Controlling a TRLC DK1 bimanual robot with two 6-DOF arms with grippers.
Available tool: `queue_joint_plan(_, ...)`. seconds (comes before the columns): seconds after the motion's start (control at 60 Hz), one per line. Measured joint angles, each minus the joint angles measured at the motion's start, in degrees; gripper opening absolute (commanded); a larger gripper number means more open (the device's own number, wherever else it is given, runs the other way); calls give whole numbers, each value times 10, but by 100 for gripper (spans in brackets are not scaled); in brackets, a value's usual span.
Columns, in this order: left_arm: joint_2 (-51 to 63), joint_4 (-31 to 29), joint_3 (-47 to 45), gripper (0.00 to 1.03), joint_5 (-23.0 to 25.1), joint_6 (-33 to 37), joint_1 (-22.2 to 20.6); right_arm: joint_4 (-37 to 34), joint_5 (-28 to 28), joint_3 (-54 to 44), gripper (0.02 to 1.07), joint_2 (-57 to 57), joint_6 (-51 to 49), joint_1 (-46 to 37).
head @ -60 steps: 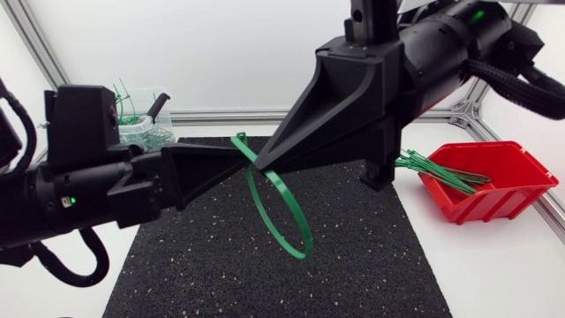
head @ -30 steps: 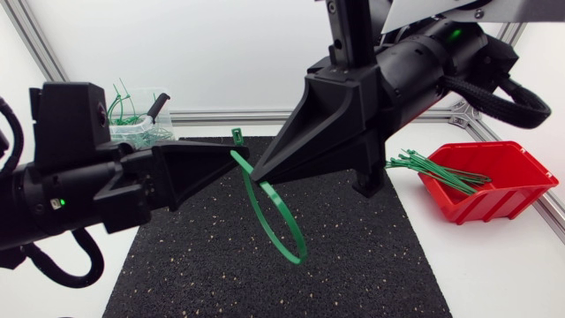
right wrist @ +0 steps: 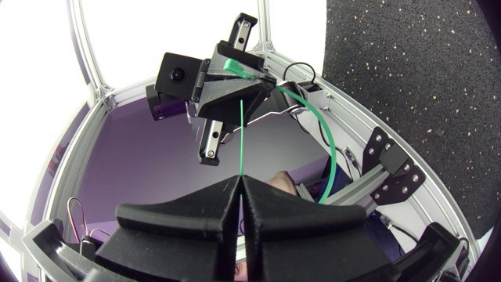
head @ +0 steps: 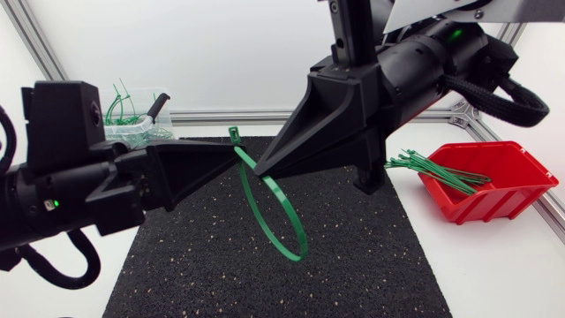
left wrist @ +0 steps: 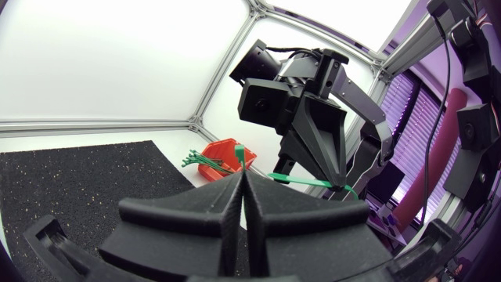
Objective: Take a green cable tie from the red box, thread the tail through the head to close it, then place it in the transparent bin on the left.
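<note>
The left end effector (head: 233, 152) is clamping, fingers together, on the head of the tie (head: 284, 223). The right end effector (head: 261, 171) is pinching the tail just beside it, also closed on the strap. The loop is hanging between them, above the mat (head: 353, 265). Whether the tail is sitting fully through the head is not showing.

To close it well, the right arm should probably be pulling the tail straight along the head's slot while the left is holding the head steady, avoiding any twist.

The red box (head: 494, 201), on the bench (head: 494, 278) at the right, is holding spare ties (head: 437, 170) that are spilling over its left rim. The clear bin (head: 141, 134), far left, is holding green ties (head: 119, 104).
</note>
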Motion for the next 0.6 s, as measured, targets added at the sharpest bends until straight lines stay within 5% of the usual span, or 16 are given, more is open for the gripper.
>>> queue_joint_plan(0.6, -4, -10, -8, 3, -15, 24, -11, 0, 0, 0, 8, 0, -1, -1)
